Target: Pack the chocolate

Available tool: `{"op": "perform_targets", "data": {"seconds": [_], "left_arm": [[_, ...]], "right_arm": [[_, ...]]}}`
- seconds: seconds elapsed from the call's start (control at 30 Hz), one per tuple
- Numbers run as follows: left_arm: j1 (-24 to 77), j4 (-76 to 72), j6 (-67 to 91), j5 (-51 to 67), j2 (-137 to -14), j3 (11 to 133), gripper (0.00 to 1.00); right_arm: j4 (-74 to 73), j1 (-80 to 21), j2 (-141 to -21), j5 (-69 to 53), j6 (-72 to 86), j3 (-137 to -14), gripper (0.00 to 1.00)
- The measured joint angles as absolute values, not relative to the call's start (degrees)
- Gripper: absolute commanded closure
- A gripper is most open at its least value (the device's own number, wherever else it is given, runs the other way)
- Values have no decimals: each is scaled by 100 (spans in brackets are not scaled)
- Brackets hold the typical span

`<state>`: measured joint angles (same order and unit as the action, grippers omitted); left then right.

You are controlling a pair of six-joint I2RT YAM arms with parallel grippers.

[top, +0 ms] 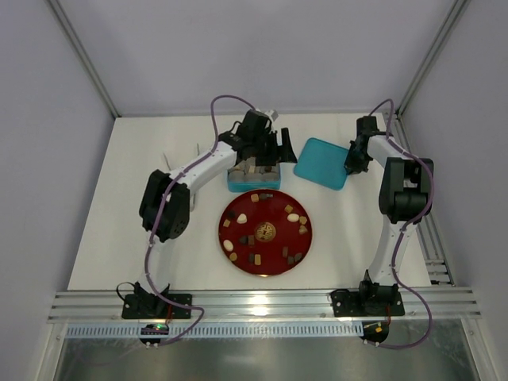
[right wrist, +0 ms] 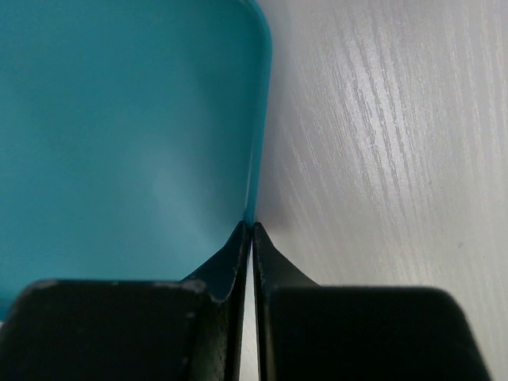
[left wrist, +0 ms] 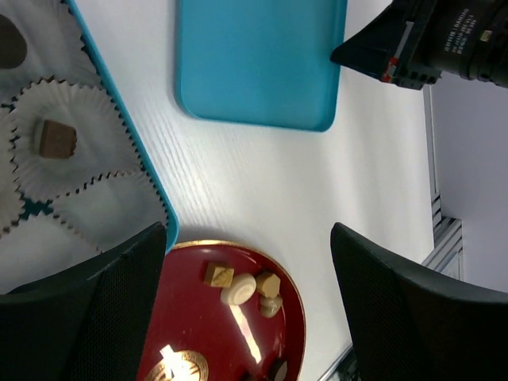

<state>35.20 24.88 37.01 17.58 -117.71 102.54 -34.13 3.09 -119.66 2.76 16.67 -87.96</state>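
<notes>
Several small chocolate pieces, brown, tan and cream, lie scattered on a red plate at the table's middle. A blue box with white paper cups stands just behind the plate. My left gripper hovers over the box, open and empty. In the left wrist view its jaws stand wide apart above the plate's rim, where tan and cream pieces lie, and one brown piece sits in a cup. My right gripper is shut on the edge of the teal lid, as the right wrist view also shows.
A round gold item sits at the plate's centre. The teal lid lies flat to the right of the box, with the right gripper at its right edge. Thin white objects lie at the back left. Frame posts stand at the back corners.
</notes>
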Motion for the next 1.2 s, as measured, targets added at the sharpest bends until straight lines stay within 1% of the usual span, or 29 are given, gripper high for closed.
{"op": "perform_targets", "data": {"seconds": [0.23,0.5,0.7,1.2], "left_arm": [[3686,2165,3868,1693,-12866,11168,18],[3708,2121,3881,1649,-13598,12234,18],[3706,2121,3879,1649,-13922,12630,18],[3730,2130,3931,1603,-14424,12932,18]], "right_arm": [[-3389,311,-11966,235,1660,-8796,96],[-3336,329,-11924,137,1660,-8731,96],[-3332,390,-11664,-51,1667,-8501,96],[-3535,475,-11061,-51,1660,-8420,96]]}}
